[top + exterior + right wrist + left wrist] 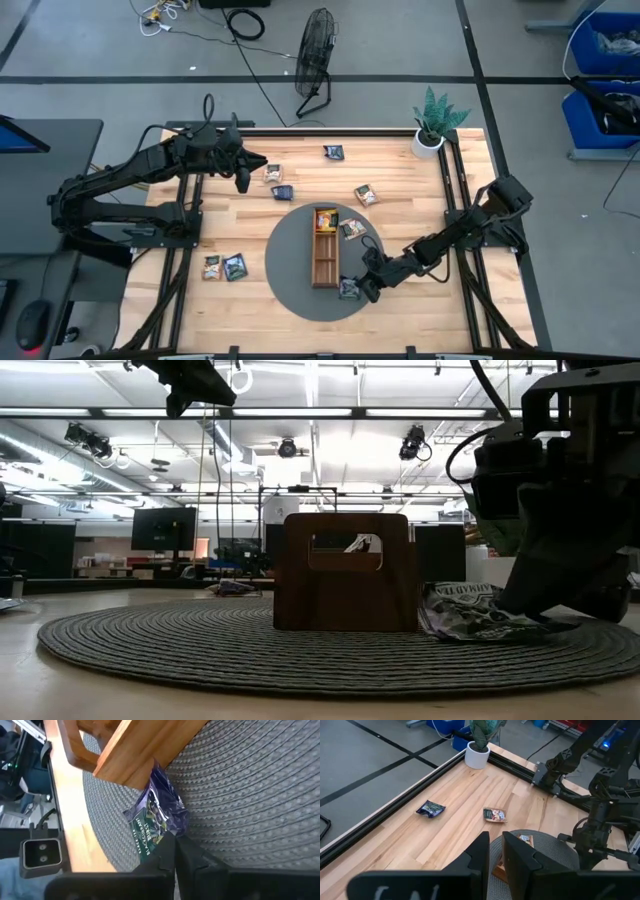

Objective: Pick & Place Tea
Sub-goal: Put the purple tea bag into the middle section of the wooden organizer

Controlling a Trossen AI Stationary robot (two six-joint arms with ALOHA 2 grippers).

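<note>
Tea sachets (273, 174): scattered over the wooden table (400, 170) — some near the far edge, two at the left front, two on the round grey mat (290, 285).
Blue sachet (157, 817): lies on the mat against the wooden tray (325, 250) at its near end.
Right gripper (175, 842): fingers pinched together on the blue sachet's edge, low on the mat.
Left gripper (495, 852): raised above the table's far left — fingers nearly together, holding nothing.
Potted plant (432, 125): far right corner.

Grey floor (100, 60) with a black fan (316, 50) and blue bins (603, 45).
</note>
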